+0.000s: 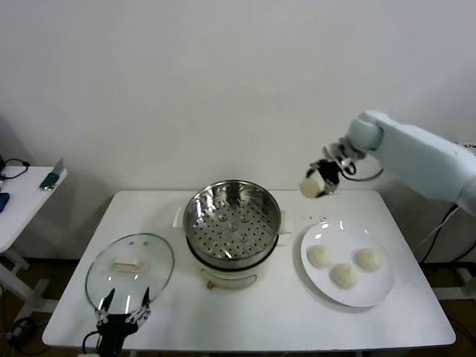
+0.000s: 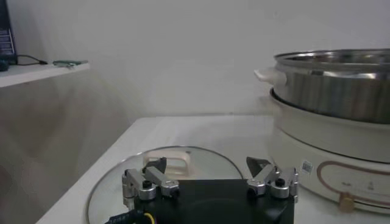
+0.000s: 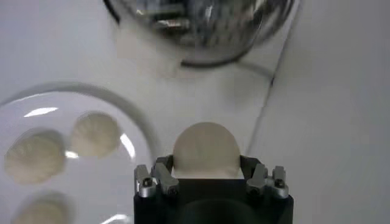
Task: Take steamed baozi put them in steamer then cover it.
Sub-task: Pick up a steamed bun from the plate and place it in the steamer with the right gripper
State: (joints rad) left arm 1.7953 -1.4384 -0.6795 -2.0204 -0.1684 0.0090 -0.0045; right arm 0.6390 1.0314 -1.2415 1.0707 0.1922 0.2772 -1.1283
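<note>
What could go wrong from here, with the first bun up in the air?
1. The right pincer holds one baozi aloft, short of the steamer; if the soft bun slips, it lands on the table, not the tray.
2. Three buns sit close together on the plate; the next grasp may nudge a neighbour.
3. The left pincer waits open at the cover's near edge and could bump it.

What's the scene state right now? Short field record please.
right gripper: raised beyond the plate, shut on one baozi
left gripper: open, low over the cover's near edge
steamer: uncovered, tray empty
cover: flat on the table, on the steamer's left
plate: three buns, on the steamer's right
</note>
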